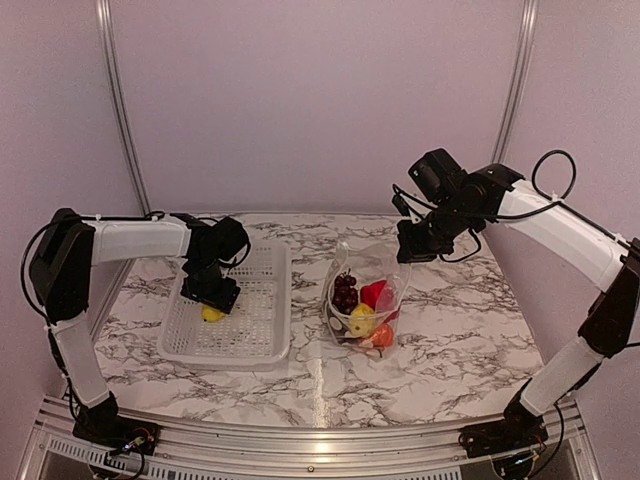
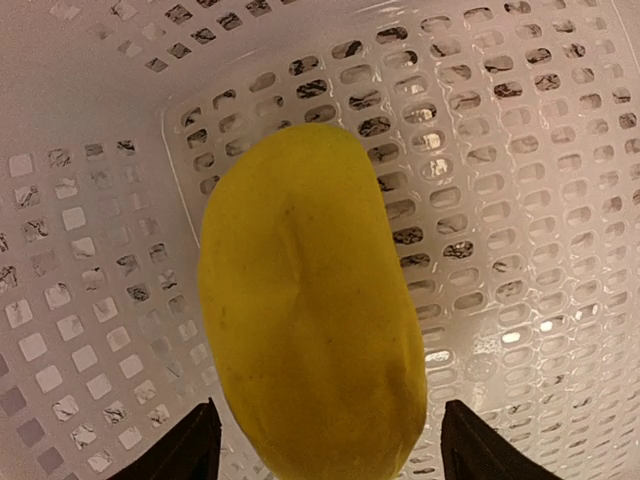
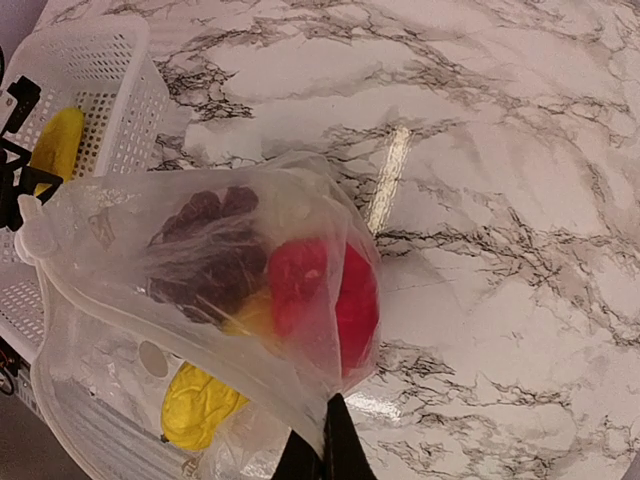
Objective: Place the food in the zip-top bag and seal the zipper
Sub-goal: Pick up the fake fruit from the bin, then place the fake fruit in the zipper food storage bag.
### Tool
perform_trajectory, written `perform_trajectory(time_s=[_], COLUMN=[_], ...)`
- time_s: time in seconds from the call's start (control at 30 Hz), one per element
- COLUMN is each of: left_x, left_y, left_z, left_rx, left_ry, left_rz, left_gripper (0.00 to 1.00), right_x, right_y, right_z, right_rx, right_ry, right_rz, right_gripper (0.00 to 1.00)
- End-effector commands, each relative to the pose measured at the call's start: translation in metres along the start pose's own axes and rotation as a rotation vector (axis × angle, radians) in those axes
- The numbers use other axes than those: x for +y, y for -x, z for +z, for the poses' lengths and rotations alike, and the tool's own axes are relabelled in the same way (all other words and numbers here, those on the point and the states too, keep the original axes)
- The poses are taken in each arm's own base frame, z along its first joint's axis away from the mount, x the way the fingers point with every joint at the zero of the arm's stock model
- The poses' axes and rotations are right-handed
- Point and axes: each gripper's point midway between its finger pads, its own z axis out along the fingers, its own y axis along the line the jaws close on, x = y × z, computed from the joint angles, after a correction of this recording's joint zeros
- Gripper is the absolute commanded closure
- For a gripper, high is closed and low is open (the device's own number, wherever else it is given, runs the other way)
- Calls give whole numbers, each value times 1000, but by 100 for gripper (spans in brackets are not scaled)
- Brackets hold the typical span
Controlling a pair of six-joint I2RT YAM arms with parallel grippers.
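No readable text, label, brand, number or sign appears anywhere.

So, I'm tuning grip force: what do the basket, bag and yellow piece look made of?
Basket: white moulded plastic, faintly glossy, perforated throughout. Bag: thin clear plastic film, glossy, crinkled, food visible through it. Yellow piece: smooth, matte, probably plastic or rubber; can't tell which.

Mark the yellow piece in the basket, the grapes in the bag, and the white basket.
yellow piece (image 2: pixel 310 310): left wrist view, middle of its body.
grapes (image 1: pixel 345 293): top external view, centre of the bunch.
white basket (image 1: pixel 255 310): top external view, bare perforated floor.
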Motion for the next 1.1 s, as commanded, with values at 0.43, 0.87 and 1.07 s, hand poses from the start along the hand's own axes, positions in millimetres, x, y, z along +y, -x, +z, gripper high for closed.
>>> perform_trajectory(time_s=[0.43,0.87,1.07], left_x=[-1,-7,-33], left_y=[25,45,68], left_z=[18,-46,-137], left_rx=[5,-110,-285], left_ry=[10,-121,-357], left_rz=[25,-42,-110], left_gripper=[36,52,54], right_x=[5,7,9], right_y=[2,5,4], right_z=[-8,-5,-5], right_rx=[-24,-14,-5], right_ry=[19,26,36], right_rz=[9,-6,-13], right_gripper=[100,100,100])
